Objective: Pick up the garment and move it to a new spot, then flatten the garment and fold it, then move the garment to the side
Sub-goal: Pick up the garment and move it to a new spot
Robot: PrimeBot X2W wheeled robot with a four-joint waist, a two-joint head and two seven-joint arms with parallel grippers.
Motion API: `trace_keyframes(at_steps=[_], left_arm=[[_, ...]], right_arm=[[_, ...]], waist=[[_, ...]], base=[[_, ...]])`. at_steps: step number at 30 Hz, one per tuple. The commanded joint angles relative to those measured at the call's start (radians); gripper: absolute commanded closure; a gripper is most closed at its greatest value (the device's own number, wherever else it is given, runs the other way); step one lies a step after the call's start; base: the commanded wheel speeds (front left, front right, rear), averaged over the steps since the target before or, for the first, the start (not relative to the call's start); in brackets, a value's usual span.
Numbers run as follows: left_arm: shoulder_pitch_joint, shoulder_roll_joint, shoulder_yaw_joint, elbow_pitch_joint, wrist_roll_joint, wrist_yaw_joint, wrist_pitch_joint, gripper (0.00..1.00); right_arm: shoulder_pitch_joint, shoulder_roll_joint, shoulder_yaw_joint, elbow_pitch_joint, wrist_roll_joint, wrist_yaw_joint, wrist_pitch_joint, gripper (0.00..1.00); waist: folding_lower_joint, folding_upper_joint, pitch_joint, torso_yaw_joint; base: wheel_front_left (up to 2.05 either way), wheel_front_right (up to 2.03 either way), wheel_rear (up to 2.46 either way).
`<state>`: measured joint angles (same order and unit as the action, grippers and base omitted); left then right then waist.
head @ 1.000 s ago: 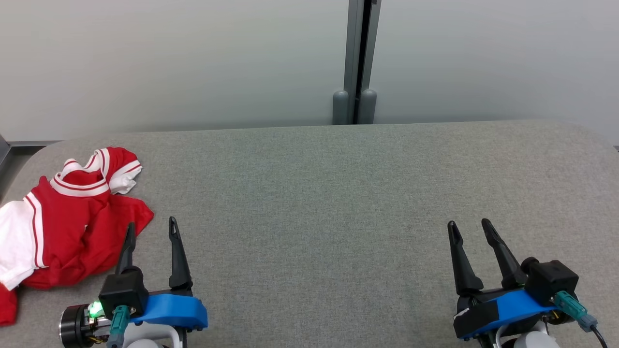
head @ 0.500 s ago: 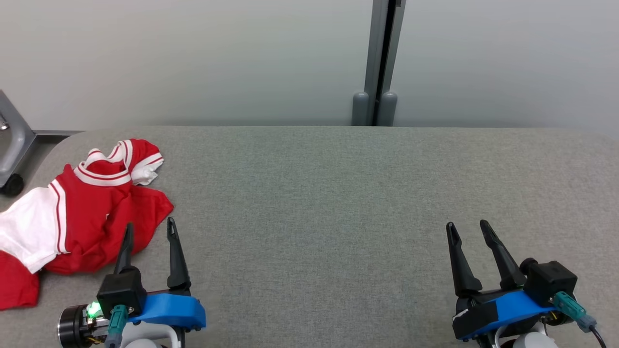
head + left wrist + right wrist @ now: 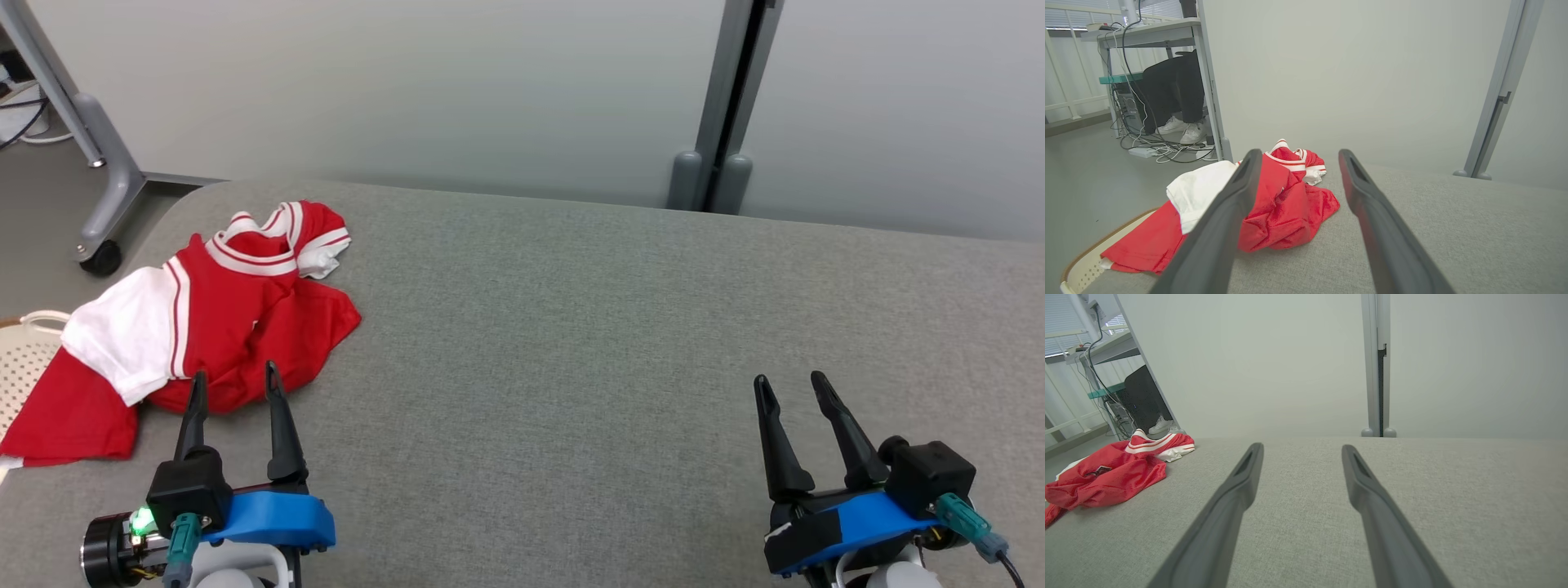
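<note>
1. Garment: red and white, crumpled, not yet flattened or folded. It lies at the far left corner of the grey surface.
2. The garment's left portion drapes over the surface edge, above a pale perforated basket.
3. Left gripper: fingers apart and empty, tips pointing at the garment's near edge. Contact cannot be confirmed.
4. Right gripper: fingers apart and empty, over bare surface, well apart from the garment.
</note>
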<state>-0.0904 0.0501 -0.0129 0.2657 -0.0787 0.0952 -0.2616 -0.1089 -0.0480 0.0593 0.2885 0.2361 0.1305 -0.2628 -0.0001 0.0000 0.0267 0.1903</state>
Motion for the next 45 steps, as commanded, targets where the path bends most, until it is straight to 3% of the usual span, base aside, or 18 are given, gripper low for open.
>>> trace_keyframes(at_steps=[1,25,34,45], left_arm=[[-0.01,0.002,0.004,-0.004,0.005,0.002,-0.005,0.0],[0.016,0.001,0.044,-0.032,-0.008,0.018,-0.004,0.0],[0.025,0.001,0.06,-0.038,-0.017,0.026,-0.004,0.0],[-0.023,0.007,0.075,-0.03,-0.024,0.017,-0.004,0.0]], right_arm=[[0.001,-0.004,0.0,-0.002,-0.002,0.0,-0.003,0.0],[-0.009,-0.004,-0.005,-0.002,-0.035,0.0,-0.003,0.0],[-0.005,-0.004,0.003,-0.004,-0.034,0.0,-0.003,0.0],[-0.028,-0.004,0.003,-0.008,-0.058,0.0,-0.003,0.0]], waist=[[0.0001,0.0,0.011,0.02],[0.0001,0.0,0.045,0.263],[0.0001,0.0,0.048,0.276],[0.0001,0.0,0.078,0.239]], base=[[0.0,0.0,0.0],[0.0,0.0,0.0],[0.0,0.0,0.0],[0.0,0.0,0.0]])
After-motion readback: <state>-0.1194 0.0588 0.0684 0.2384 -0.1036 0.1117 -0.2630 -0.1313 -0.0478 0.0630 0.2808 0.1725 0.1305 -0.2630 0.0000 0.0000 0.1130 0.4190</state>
